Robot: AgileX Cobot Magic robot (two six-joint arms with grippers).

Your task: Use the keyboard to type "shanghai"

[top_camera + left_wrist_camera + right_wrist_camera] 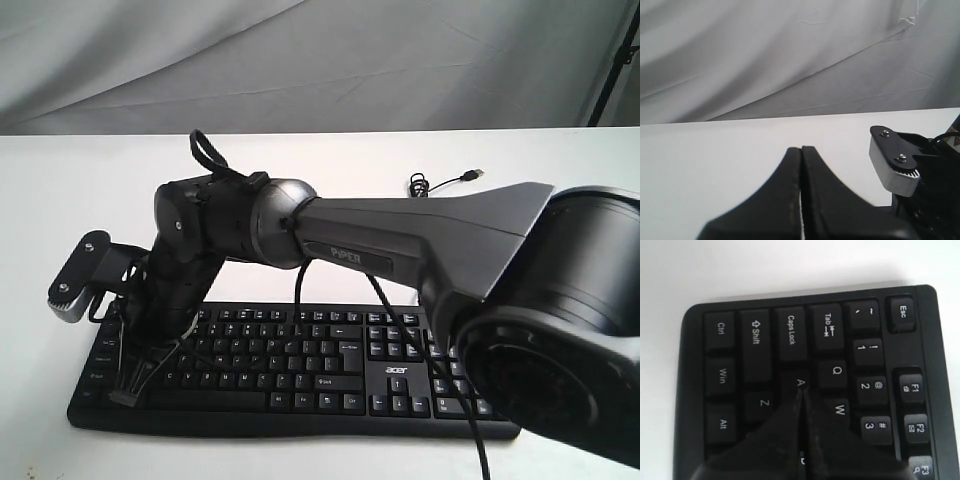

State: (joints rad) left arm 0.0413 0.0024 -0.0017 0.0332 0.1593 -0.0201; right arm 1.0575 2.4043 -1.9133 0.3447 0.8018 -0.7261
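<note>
Keyboard [300, 360], black with white legends, lies flat near the front edge of the white tabletop [330, 150], its thin cable [440, 183] trailing behind it. The right arm [400, 235] reaches across the middle to the keyboard's left end. There the right jaws are pressed together, their tips pointing down at the A key [796, 379]; I cannot tell whether they touch it. The left jaws are also closed tight with nothing between them, above bare tabletop, with grey cloth [790, 55] behind.
</note>
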